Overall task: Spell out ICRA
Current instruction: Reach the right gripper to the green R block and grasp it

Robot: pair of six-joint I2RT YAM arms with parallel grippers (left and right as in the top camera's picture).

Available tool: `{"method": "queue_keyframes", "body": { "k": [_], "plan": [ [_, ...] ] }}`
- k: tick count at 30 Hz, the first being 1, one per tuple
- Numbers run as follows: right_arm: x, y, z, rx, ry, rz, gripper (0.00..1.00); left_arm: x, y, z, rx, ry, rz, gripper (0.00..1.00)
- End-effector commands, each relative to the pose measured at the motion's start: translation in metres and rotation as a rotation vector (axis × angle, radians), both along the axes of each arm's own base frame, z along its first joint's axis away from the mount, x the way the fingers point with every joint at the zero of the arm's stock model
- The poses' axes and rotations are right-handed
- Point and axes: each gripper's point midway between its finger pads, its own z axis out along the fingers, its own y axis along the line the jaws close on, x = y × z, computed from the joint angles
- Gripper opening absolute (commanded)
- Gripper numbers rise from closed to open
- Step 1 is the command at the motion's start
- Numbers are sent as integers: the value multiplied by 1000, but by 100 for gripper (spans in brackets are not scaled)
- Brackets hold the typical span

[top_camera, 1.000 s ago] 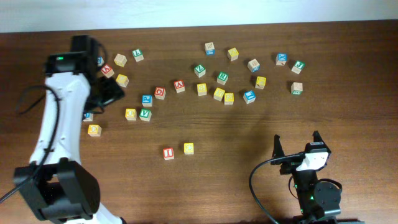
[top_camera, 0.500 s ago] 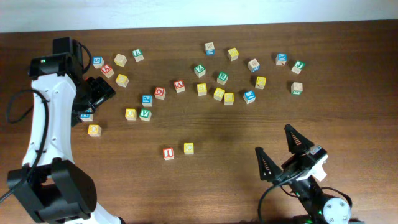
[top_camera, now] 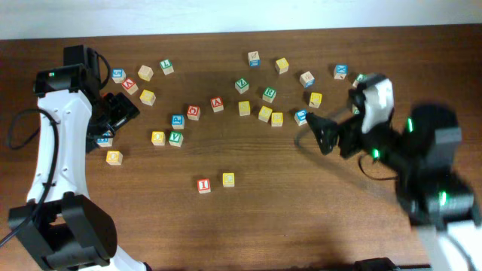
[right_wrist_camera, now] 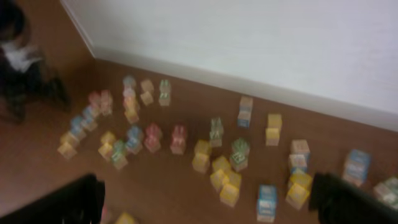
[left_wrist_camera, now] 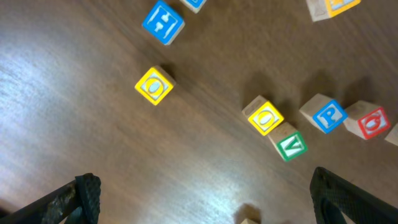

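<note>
The red "I" cube (top_camera: 203, 185) and the yellow "C" cube (top_camera: 228, 179) stand side by side at the table's front middle, away from both grippers. A green-framed cube that looks like "R" (top_camera: 269, 94) sits in the back middle cluster. A red-framed cube with an A-like letter (top_camera: 218, 103) lies left of it; the letters are too small to be sure. My left gripper (top_camera: 119, 110) (left_wrist_camera: 205, 214) is open and empty above the left cubes. My right gripper (top_camera: 324, 134) (right_wrist_camera: 208, 208) is open and empty, raised near the right of the cluster, blurred.
Many other letter cubes lie scattered across the back half of the table (top_camera: 248, 218). The left wrist view shows a blue H (left_wrist_camera: 163, 22), two yellow O cubes (left_wrist_camera: 154, 86), a green V (left_wrist_camera: 289, 144) and a blue P (left_wrist_camera: 326, 115). A white wall (right_wrist_camera: 249, 37) runs along the back.
My right arm has swung up from the front right corner to the right side of the cube cluster. My left arm shifted slightly left a second ago and has held still since.
</note>
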Motion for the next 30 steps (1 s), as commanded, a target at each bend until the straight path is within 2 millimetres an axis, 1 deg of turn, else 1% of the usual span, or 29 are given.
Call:
{"method": "queue_keyframes", "body": {
  "k": [1, 2, 3, 4, 5, 6, 7, 8, 9, 10, 11, 12, 13, 14, 15, 16, 17, 18, 19, 20, 22, 23, 25, 26, 27, 28, 29, 30],
  "plan": [
    [44, 3, 4, -46, 133, 21, 98, -1, 1, 6, -1, -18, 13, 99],
    [67, 3, -3, -98, 202, -20, 98, -1, 1, 6, -1, -18, 13, 99],
    [88, -1, -15, -193, 258, -95, 98, -1, 1, 6, -1, -18, 13, 99],
    [104, -4, -26, -285, 303, -156, 98, -1, 1, 6, -1, -18, 13, 99],
    [116, 5, -42, -327, 360, -145, 98, -1, 1, 6, -1, -18, 13, 99],
    [125, 20, -58, -332, 397, -107, 98, -1, 1, 6, -1, -18, 13, 99],
    [126, 44, -71, -280, 434, -26, 98, -1, 1, 6, -1, -18, 13, 99],
    [111, 84, -86, -168, 519, 145, 98, -1, 1, 6, -1, -18, 13, 99],
    [123, 97, -99, -161, 511, 164, 98, -1, 1, 6, -1, -18, 13, 99],
    [138, 98, -107, -118, 533, 85, 98, -1, 1, 6, -1, -18, 13, 99],
    [162, 91, -127, -12, 622, -139, 99, -1, 1, 6, -1, -18, 13, 99],
    [179, 82, -153, 29, 676, -296, 100, -1, 1, 6, -1, -18, 13, 99],
    [187, 76, -176, 33, 710, -414, 95, -1, 1, 6, -1, -18, 13, 99],
    [190, 71, -194, 21, 729, -506, 95, -1, 1, 6, -1, -18, 13, 99],
    [195, 62, -216, -20, 722, -639, 92, -1, 1, 6, -1, -18, 13, 99],
    [198, 69, -236, -52, 720, -652, 88, -1, 1, 6, -1, -18, 13, 99],
    [198, 76, -250, -70, 723, -647, 81, -1, 1, 6, -1, -18, 13, 99],
    [198, 77, -262, -80, 722, -698, 74, -1, 1, 6, -1, -18, 13, 99],
    [199, 75, -270, -84, 718, -736, 74, -1, 1, 6, -1, -18, 14, 99],
    [201, 76, -271, -82, 715, -734, 74, -1, 1, 6, -1, -18, 14, 99],
    [209, 77, -282, -79, 694, -742, 73, -1, 1, 6, -1, -18, 14, 99],
    [210, 77, -288, -83, 698, -743, 67, -1, 1, 6, -1, -18, 14, 99],
    [210, 77, -305, -98, 714, -745, 66, -1, 1, 6, -1, -18, 14, 99],
    [210, 77, -308, -99, 715, -746, 64, -1, 1, 6, -1, -18, 14, 99],
    [211, 78, -307, -94, 710, -746, 60, -1, 1, 6, -1, -18, 14, 99],
    [214, 78, -306, -87, 702, -744, 52, -1, 1, 6, -1, -18, 14, 99],
    [214, 78, -306, -87, 702, -744, 41, -1, 1, 6, -1, -18, 14, 99],
    [213, 78, -306, -87, 702, -744, 36, -1, 1, 6, -1, -18, 14, 99]
  ]
}}
